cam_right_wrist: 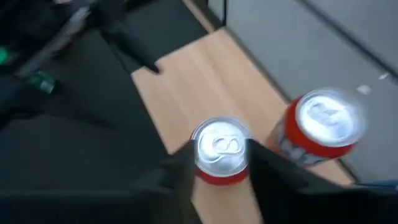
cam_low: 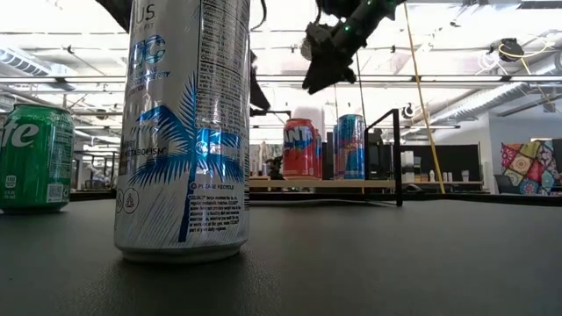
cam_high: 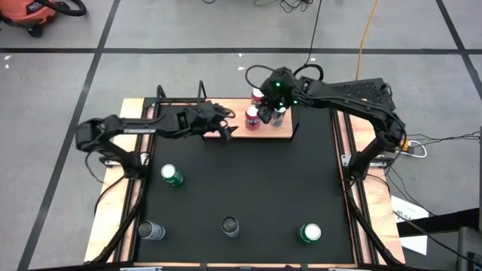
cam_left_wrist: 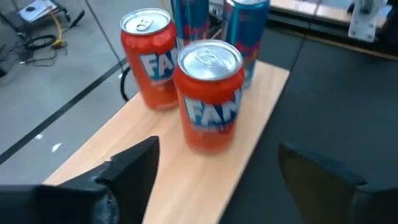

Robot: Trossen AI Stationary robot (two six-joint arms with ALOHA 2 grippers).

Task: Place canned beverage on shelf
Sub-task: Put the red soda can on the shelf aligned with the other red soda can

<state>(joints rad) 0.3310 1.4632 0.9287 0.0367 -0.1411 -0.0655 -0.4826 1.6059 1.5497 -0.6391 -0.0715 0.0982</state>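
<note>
The shelf, a light-wood board with black rod uprights, lies at the table's far edge. On its right part stand two red cans and two blue cans. My right gripper is open above them. In the right wrist view its fingers stand on either side of one red can's top. The low view shows this gripper well above the cans, touching nothing. My left gripper is open and empty over the board, left of the cans.
Several more cans stand on the black tabletop: a green one at the left, a pale one and a dark one near the front, and a green one at the front right. The shelf's left part is bare.
</note>
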